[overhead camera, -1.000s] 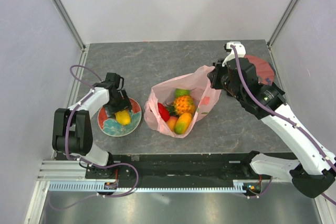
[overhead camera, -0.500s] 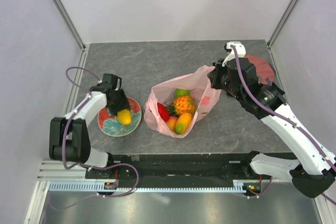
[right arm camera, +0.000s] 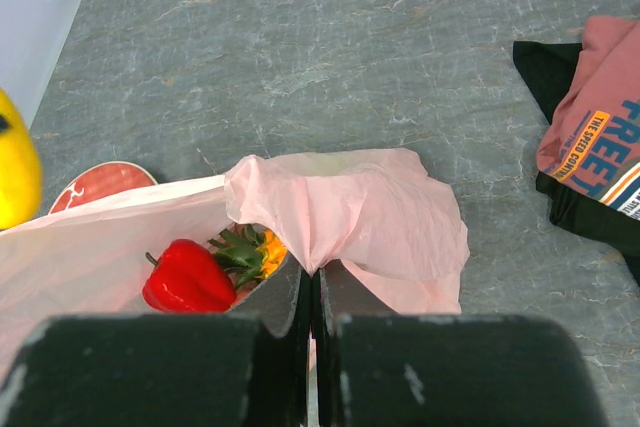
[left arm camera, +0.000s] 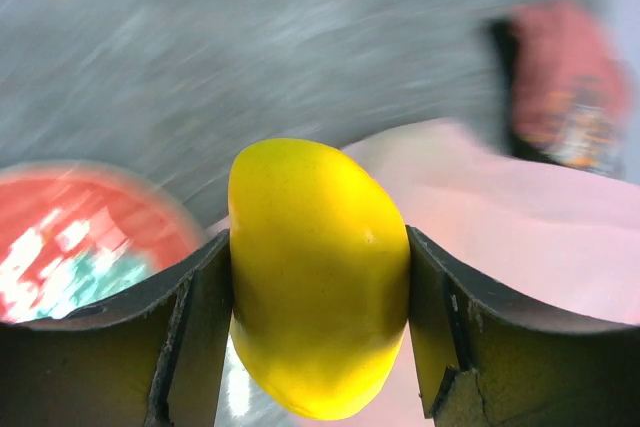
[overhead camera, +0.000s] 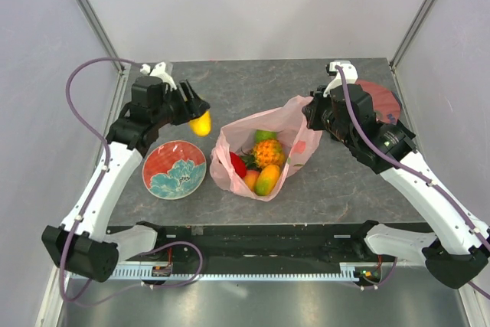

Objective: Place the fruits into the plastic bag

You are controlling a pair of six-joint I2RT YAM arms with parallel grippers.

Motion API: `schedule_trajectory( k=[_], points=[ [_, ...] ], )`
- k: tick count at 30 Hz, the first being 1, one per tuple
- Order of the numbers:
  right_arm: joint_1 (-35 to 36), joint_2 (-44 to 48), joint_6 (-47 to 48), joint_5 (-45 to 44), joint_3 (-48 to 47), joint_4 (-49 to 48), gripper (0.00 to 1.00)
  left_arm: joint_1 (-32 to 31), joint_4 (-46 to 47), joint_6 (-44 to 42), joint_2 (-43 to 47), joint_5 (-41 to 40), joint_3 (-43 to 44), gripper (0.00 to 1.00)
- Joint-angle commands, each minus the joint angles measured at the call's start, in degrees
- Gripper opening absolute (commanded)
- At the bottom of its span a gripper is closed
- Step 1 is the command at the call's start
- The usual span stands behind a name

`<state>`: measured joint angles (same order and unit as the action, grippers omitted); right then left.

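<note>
Grey table (overhead camera: 253,82) | glossy yellow mango (left arm camera: 318,272), left tool (left arm camera: 318,292) | crinkly pink bag (overhead camera: 300,143)

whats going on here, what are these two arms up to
The two arms are bagging toy fruit. The left gripper holds a yellow fruit in the air, over the table between the red plate and the plastic bag. The right gripper is pinched shut on the bag's edge, holding its mouth up and open. In the bag lie a pineapple, a red piece, a green fruit and a yellow-orange one. The held fruit is not yet in the bag.
</note>
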<state>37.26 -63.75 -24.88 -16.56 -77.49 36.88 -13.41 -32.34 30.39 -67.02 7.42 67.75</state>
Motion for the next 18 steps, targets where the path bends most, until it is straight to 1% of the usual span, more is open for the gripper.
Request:
schedule_trajectory(
  k=[1, 2, 4, 5, 8, 11, 14, 16, 18],
  points=[
    [-0.17, 0.2, -0.34, -0.23, -1.08, -1.73, 0.0, -8.18, 11.14, 0.02, 3.04, 1.81, 6.17, 0.47],
    [-0.17, 0.29, -0.43, -0.23, -0.99, -1.73, 0.0, -9.52, 15.07, 0.02, 3.13, 1.81, 7.3, 0.47],
    [-0.17, 0.38, -0.43, -0.23, -0.99, -1.73, 0.0, -12.67, 17.82, -0.24, 2.43, 3.03, 8.8, 0.47],
    [-0.25, 0.38, -0.43, -0.14, -0.99, -1.64, 0.0, -13.65, 18.88, -0.33, 1.12, 4.08, 10.98, 0.47],
    [-0.17, 0.29, -0.43, -0.14, -0.99, -1.73, 0.0, -18.13, 18.8, -0.95, -3.0, 7.34, 14.77, 0.47],
    [-0.25, 0.2, -0.34, -0.23, -1.26, -1.73, 0.0, -23.4, 18.63, -2.35, -6.87, 11.9, 16.19, 0.47],
    [-0.17, 0.11, -0.08, -0.4, -1.43, -1.64, 0.0, -27.98, 17.22, -4.1, -9.61, 14.28, 16.36, 0.46],
    [-0.08, 0.11, -0.08, -0.49, -1.52, -1.64, 0.0, -30.7, 14.86, -5.42, -11.28, 14.38, 16.37, 0.45],
    [-0.17, 0.03, -0.08, -0.67, -1.61, -1.55, 0.0, -31.76, 12.4, -6.75, -12.25, 14.29, 15.84, 0.45]
  ],
)
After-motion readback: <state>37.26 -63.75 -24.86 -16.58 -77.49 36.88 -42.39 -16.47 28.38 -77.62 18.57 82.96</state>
